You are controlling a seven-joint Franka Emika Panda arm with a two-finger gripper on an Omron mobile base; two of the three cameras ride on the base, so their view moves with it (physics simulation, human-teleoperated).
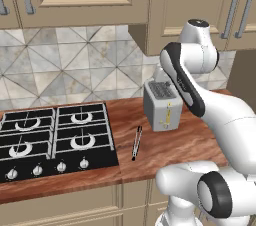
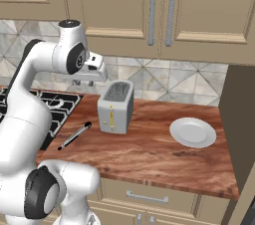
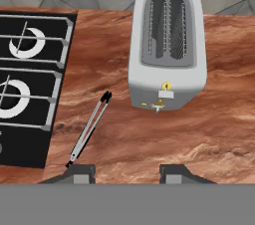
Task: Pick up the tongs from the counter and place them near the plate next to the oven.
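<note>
The tongs (image 1: 136,143) (image 2: 74,136) (image 3: 90,127) lie flat on the reddish-brown counter (image 1: 170,145) (image 2: 149,152) (image 3: 209,134), between the stove and the toaster. My gripper (image 2: 85,83) (image 3: 127,173) hangs high above the counter, open, with nothing between its fingers. In the hand view the tongs sit just ahead of the left fingertip (image 3: 79,171), slanting up to the right. The white plate (image 2: 192,132) rests at the counter's right end, beyond the toaster.
A silver toaster (image 1: 162,105) (image 2: 115,107) (image 3: 167,45) stands between the tongs and the plate. The black gas stove (image 1: 55,140) (image 2: 60,107) (image 3: 25,79) lies left of the tongs. Beige wall cabinets hang overhead. A tall dark unit (image 2: 241,119) borders the plate side.
</note>
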